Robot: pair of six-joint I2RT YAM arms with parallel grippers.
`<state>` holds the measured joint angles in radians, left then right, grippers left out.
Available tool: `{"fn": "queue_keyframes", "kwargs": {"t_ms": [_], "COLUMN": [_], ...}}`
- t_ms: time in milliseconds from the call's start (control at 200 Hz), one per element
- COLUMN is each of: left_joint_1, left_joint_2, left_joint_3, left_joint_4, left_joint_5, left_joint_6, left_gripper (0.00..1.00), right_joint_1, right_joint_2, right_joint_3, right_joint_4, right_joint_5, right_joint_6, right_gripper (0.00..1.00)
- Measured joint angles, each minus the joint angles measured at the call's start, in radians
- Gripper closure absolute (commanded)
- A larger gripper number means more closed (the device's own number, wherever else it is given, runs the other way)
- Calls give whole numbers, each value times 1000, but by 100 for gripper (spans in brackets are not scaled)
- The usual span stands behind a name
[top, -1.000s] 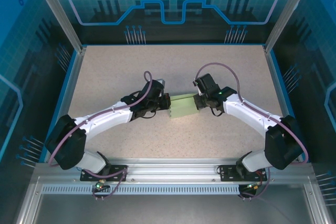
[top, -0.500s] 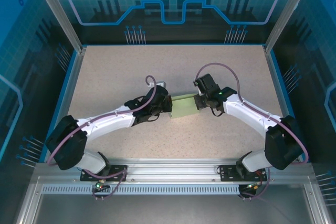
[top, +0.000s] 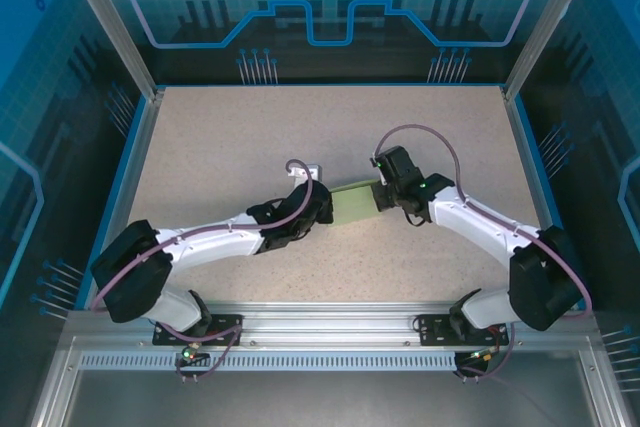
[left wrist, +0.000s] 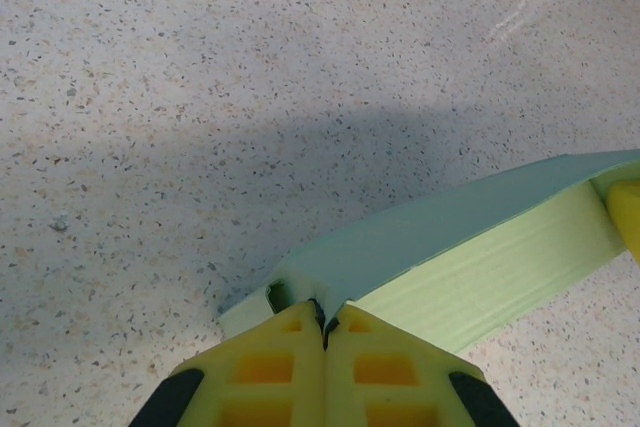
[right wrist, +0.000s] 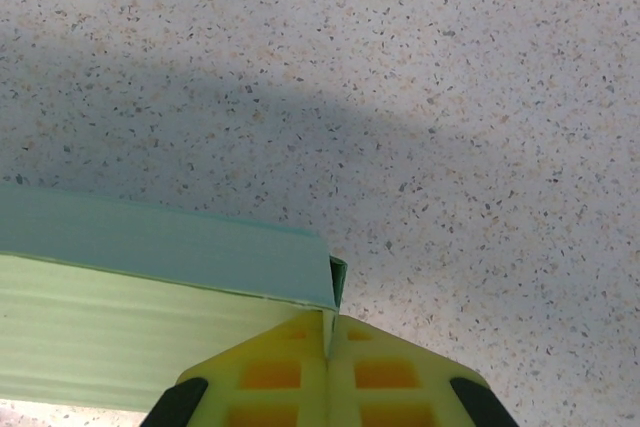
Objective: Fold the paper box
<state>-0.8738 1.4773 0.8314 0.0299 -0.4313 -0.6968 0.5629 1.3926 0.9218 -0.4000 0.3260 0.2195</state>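
Above desk (top: pixel 200 147), paper box (top: pixel 350 204) pinched at opposite ends: left hand (left wrist: pixel 323 322), right hand (right wrist: pixel 328 332) both clenched on thin card edges, presumably to steady shape.

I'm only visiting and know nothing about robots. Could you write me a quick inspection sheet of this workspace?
Surface: speckled beige table.
Job's things: mint-green paper box, already box-shaped, spanning the gap between the two grippers.
Clutter: nothing seen.
Grippers: left gripper and right gripper each shut on one end of the box.
Cables: purple cables loop along both arms.
Surroundings: blue patterned panels, metal frame posts.
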Motion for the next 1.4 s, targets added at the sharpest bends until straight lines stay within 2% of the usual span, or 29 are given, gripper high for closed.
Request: {"fn": "queue_keyframes", "kwargs": {"t_ms": [255,740,1181,1401], "left_joint_1": [-3,-14,-19,42], "left_joint_2": [13,-7,-106,-169], "left_joint_3": [-27,-31,-31,-40], "left_joint_4": [64,42,-28,-42], "left_joint_5": [-21,35,63,103], "left_joint_6": [26,71,98,96], "left_gripper": [92,69,44,36], "right_joint_1": [-1,1,14,16], "right_joint_2": [-30,-59,-59,-59], "right_joint_3": [-73,-109,-109,-109], "right_joint_4": [108,141,140,140], "right_joint_5": [5,4,5,7], "right_joint_6": [-19,-22,-22,-21], "right_gripper": [100,100,100,100]}}
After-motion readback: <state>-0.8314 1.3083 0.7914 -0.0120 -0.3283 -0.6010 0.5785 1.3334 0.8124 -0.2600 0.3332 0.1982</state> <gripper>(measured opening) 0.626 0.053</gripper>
